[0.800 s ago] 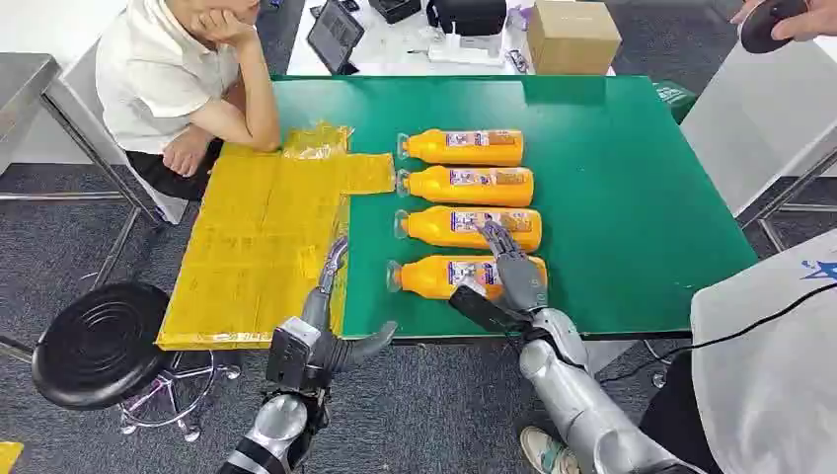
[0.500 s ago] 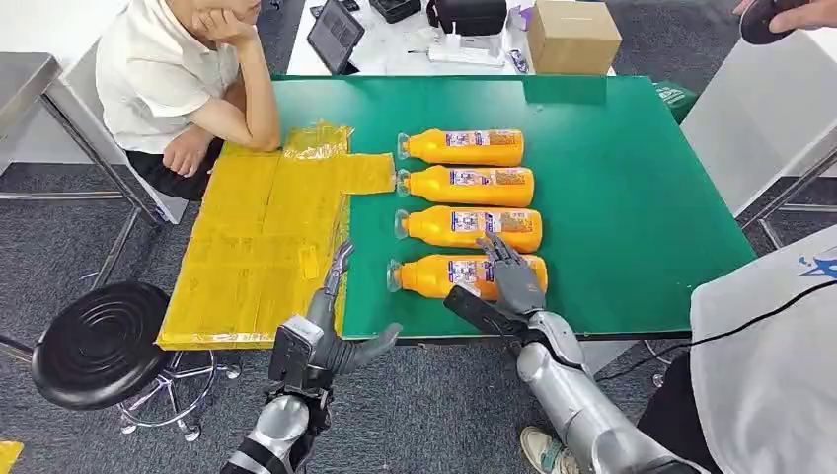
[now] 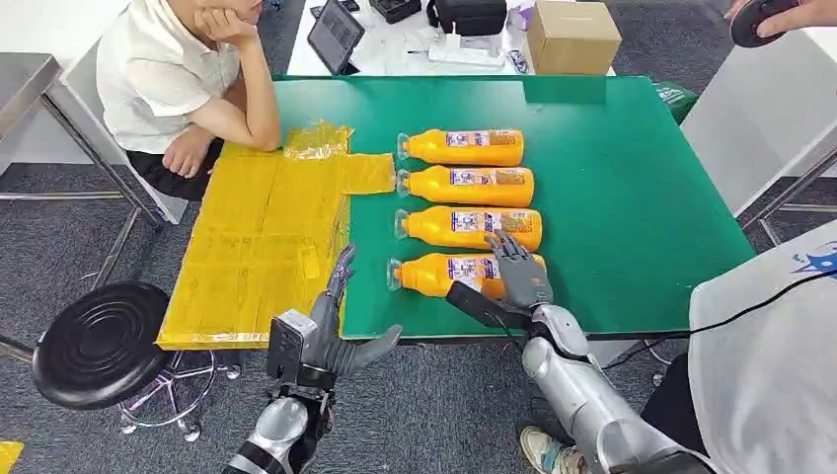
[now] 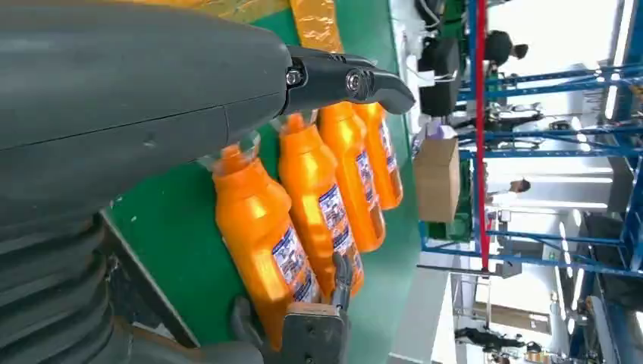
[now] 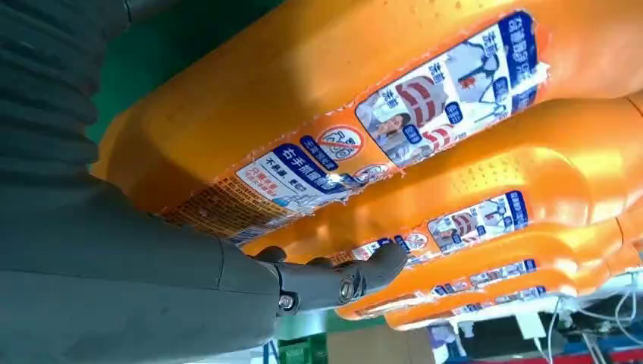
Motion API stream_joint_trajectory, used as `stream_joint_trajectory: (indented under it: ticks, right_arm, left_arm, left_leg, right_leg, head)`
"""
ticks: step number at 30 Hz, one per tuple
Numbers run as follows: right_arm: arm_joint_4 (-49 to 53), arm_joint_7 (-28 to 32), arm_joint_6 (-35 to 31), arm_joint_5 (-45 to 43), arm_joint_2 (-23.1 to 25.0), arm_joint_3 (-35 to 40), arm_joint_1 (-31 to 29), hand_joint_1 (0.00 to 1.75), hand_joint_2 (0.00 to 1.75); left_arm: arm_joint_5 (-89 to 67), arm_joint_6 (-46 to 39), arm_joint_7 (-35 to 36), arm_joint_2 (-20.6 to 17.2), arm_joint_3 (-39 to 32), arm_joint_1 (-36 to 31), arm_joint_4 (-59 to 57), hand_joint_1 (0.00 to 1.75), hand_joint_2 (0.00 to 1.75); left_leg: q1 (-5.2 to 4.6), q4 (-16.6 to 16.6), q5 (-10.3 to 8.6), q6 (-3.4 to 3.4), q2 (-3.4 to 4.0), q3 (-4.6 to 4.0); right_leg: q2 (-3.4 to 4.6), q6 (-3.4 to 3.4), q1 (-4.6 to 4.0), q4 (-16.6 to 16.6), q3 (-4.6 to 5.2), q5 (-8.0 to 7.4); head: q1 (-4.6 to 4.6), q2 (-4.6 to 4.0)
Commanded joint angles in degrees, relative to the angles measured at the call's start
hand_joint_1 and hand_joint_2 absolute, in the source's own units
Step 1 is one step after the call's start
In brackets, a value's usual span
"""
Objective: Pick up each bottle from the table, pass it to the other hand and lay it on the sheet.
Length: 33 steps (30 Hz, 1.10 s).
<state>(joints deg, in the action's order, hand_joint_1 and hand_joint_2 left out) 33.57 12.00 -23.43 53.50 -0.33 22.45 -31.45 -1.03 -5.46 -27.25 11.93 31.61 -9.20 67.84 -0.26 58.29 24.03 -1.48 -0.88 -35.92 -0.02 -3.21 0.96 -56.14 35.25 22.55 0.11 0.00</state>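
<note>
Right hand [image 3: 520, 276] seemingly rests on nearest bottle [image 3: 439, 275].

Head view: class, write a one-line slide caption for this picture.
Right hand reaches over the nearest of four orange bottles on a green table; left hand waits open beside the yellow sheet.

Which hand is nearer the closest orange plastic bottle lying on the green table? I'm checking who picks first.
Right. The right hand is over the bottle's base end, fingers spread; the left hand hovers open off the table edge, near the yellow sheet.
</note>
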Motion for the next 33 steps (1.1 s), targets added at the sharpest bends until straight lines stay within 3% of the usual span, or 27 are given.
stream_joint_trajectory:
  ticks: [1, 6, 8, 19, 20, 21, 25, 27, 33]
  right_arm:
    - [-5.1, -2.1, 1.4, 1.8, -1.4, 3.4, -3.2, 0.00, 1.75]
    - [-6.0, -2.7, 2.1, 1.4, -1.9, 2.8, -2.4, 0.00, 1.75]
    - [-6.0, -2.7, 2.0, 1.4, -2.0, 2.7, -2.3, 0.00, 1.75]
    - [-9.1, -4.3, 10.0, 0.7, -2.2, 3.1, -3.0, 0.05, 1.75]
    - [-8.9, -4.0, 10.2, 0.5, -2.5, 3.0, -2.7, 1.05, 1.75]
    - [-9.0, -3.9, 10.2, 0.8, -2.8, 3.2, -2.4, 1.47, 1.75]
    - [-9.0, -3.7, 10.2, 0.7, -3.0, 3.2, -2.2, 1.52, 1.75]
    - [-8.8, -3.3, 10.6, 0.2, -3.0, 2.8, -2.1, 1.75, 1.75]
    - [-9.2, -1.0, 12.8, -1.1, -3.6, 2.5, -1.6, 1.75, 1.75]
  left_arm:
    - [1.3, 0.8, 1.1, -0.5, 0.9, -1.9, -2.1, 0.00, 1.75]
    - [2.0, 1.0, 1.2, -0.4, 1.3, -1.6, -2.1, 0.00, 1.75]
    - [2.0, 1.0, 1.2, -0.3, 1.4, -1.5, -2.1, 0.00, 1.75]
    - [3.6, 1.7, 1.8, -0.1, 1.7, -1.7, -2.5, 0.00, 1.75]
    - [3.6, 1.8, 1.9, -0.1, 1.9, -1.7, -2.5, 0.00, 1.75]
    - [3.7, 1.8, 1.9, 0.0, 1.9, -1.6, -2.3, 0.00, 1.75]
    - [3.8, 1.8, 2.0, 0.1, 2.0, -1.4, -2.2, 0.00, 1.75]
    - [4.3, 2.1, 2.3, 0.0, 1.9, -1.3, -2.1, 0.00, 1.75]
    - [5.1, 2.4, 2.0, -0.2, 1.9, -1.1, -1.9, 0.00, 1.75]
  left_leg:
    - [0.03, 0.0, 0.09, 0.08, 0.05, 0.25]
    - [0.07, 0.0, 0.25, 0.17, 0.11, 0.63]
    - [0.04, -0.1, 0.07, 0.08, -0.03, 0.25]
    - [0.04, -0.1, 0.04, 0.07, -0.05, 0.45]
    - [0.06, -0.1, 0.08, 0.12, -0.03, 0.63]
    - [0.03, 0.0, 0.03, 0.06, -0.07, 0.47]
    - [0.07, -0.1, 0.05, 0.11, -0.10, 0.70]
    - [0.07, -0.1, 0.06, 0.11, -0.13, 0.77]
    - [0.08, -0.1, 0.07, 0.10, -0.14, 0.85]
  right_leg:
    - [-0.01, 0.11, -0.05, 0.0, -0.24, 0.08]
    - [-0.01, 0.24, -0.10, 0.0, -0.60, 0.24]
    - [-0.08, 0.10, -0.05, 0.1, -0.28, 0.08]
    - [-0.11, 0.11, -0.06, 0.1, -0.47, 0.06]
    - [-0.11, 0.17, -0.08, 0.1, -0.63, 0.10]
    - [-0.12, 0.10, -0.05, 0.1, -0.48, 0.05]
    - [-0.17, 0.16, -0.09, 0.1, -0.71, 0.09]
    - [-0.20, 0.17, -0.09, 0.1, -0.78, 0.10]
    - [-0.20, 0.15, -0.10, 0.2, -0.87, 0.11]
  head:
    - [0.00, 0.00]
    - [0.00, 0.00]
    - [0.00, 0.00]
    - [0.00, 0.00]
    - [0.02, 0.00]
    - [0.02, 0.00]
    - [0.02, 0.00]
    - [0.00, 0.00]
    - [0.02, 0.00]
